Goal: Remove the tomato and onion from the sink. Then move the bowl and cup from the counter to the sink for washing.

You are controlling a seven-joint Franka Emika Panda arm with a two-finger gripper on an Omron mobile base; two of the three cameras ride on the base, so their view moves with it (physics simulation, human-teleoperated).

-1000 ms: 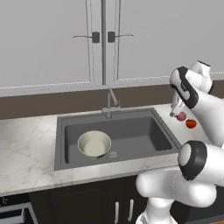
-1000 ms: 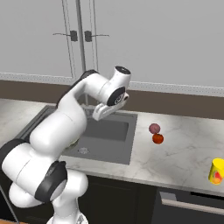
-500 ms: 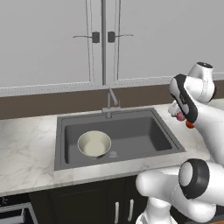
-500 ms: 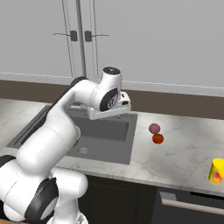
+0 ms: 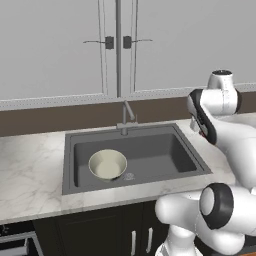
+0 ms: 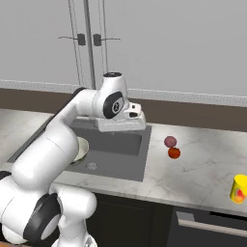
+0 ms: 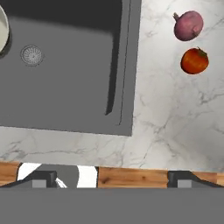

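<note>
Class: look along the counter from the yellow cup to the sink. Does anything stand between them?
Yes. The onion and tomato sit on the counter between the cup and the sink, slightly toward the wall.

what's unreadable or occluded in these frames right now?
- bowl: right base view, mostly hidden behind the arm; hand view, cut off by the left edge.
- cup: right base view, clipped by the right edge; its side mark is too small to read.
- faucet: seen in the left base view; in the right base view the arm covers it.
- sink: right base view, left half hidden by the arm.
- tomato and onion: clear in the hand view; they don't touch.
</note>
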